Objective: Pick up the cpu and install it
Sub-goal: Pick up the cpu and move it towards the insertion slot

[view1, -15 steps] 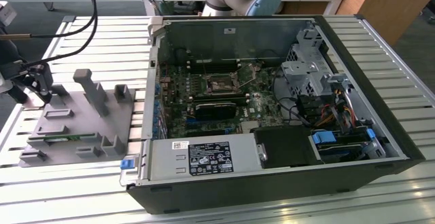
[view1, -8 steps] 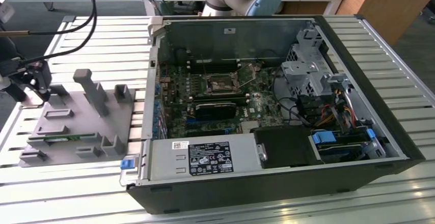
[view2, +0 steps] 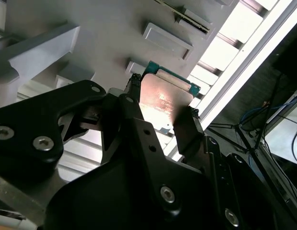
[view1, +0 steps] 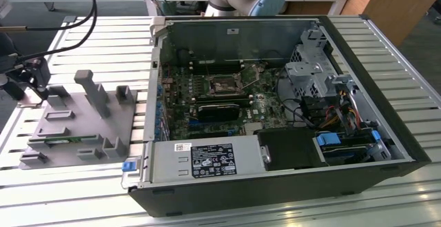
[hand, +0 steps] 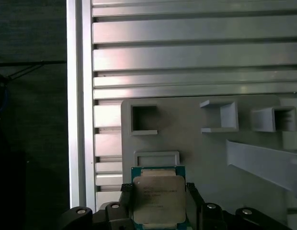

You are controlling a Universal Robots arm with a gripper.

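The cpu (hand: 158, 201) is a small square chip with a silvery top and a green rim. It sits between the black fingers of my gripper (hand: 159, 208), which press against two opposite sides of it. In the second wrist view the cpu (view2: 165, 96) is again clamped in the gripper (view2: 160, 111), just over the grey fixture plate (view2: 91, 28). In the exterior view the gripper (view1: 31, 95) hangs at the far left edge of that fixture plate (view1: 76, 129), well away from the open computer case (view1: 276, 108). The motherboard's socket (view1: 224, 86) lies inside the case.
The grey fixture (hand: 187, 139) carries raised posts and square pockets, with a shallow recess (hand: 156, 158) beside the chip. A green memory stick (view1: 59, 140) lies in the fixture. The slatted metal table (view1: 103, 36) holds everything. Cables (view1: 62, 20) trail at the exterior view's left.
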